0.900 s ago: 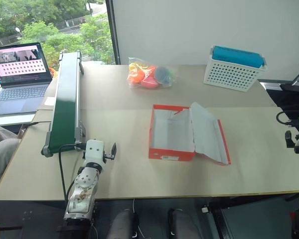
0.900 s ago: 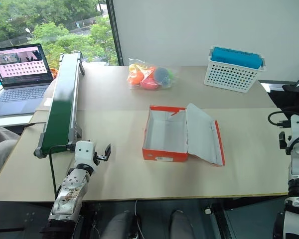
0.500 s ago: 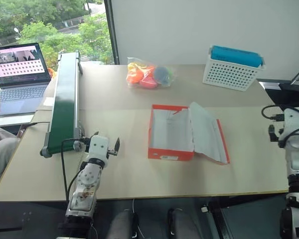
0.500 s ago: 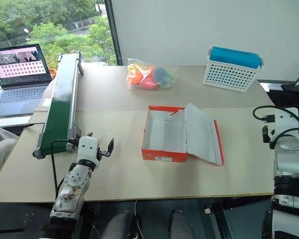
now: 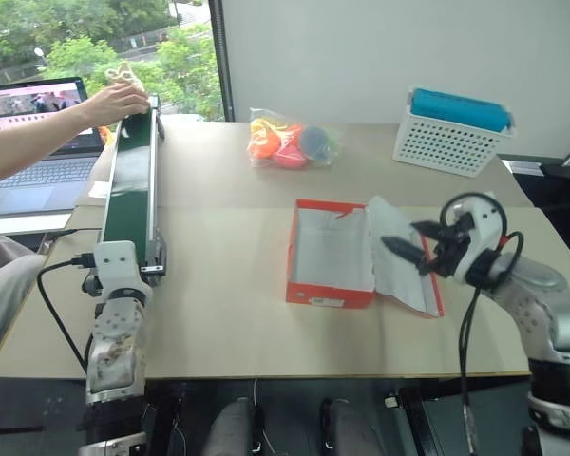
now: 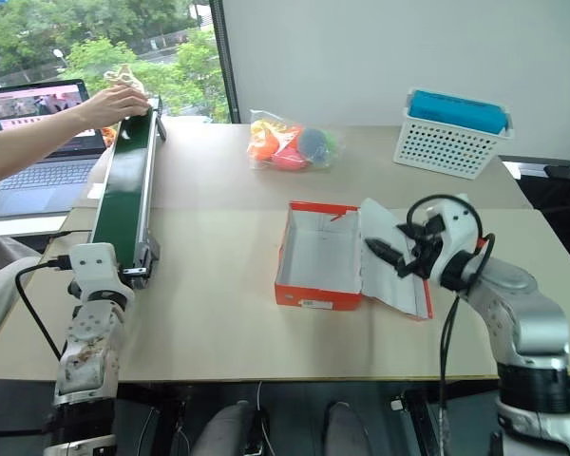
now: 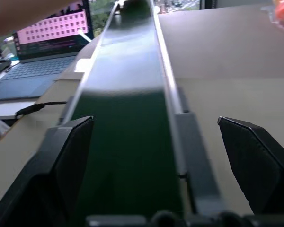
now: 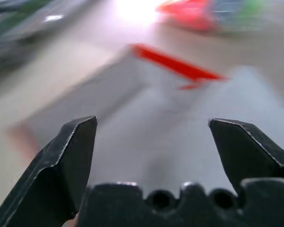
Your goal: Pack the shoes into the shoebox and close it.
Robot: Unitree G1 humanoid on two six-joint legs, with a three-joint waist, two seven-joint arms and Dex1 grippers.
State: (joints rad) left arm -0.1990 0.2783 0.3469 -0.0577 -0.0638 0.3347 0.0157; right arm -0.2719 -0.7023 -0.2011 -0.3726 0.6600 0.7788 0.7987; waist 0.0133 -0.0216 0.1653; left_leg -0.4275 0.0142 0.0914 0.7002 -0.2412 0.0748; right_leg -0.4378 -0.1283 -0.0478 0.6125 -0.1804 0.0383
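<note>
Shoebox (image 5: 330, 258) open and empty on the table (image 5: 237, 313).
Your right end effector (image 5: 421, 252) hangs wide over its lid; your left end effector (image 7: 156, 142) is wide at the green belt (image 5: 131, 185).

Before me a pale beige bench (image 5: 266, 313) runs up to a plain white wall (image 5: 380, 47). At my far left a tall window (image 5: 95, 38) with a dark frame lets in daylight — green trees fill it. Beside the bench's left edge sits a lower grey surface (image 5: 19, 204) carrying an open laptop (image 5: 33, 114) — its screen glows pink.
</note>
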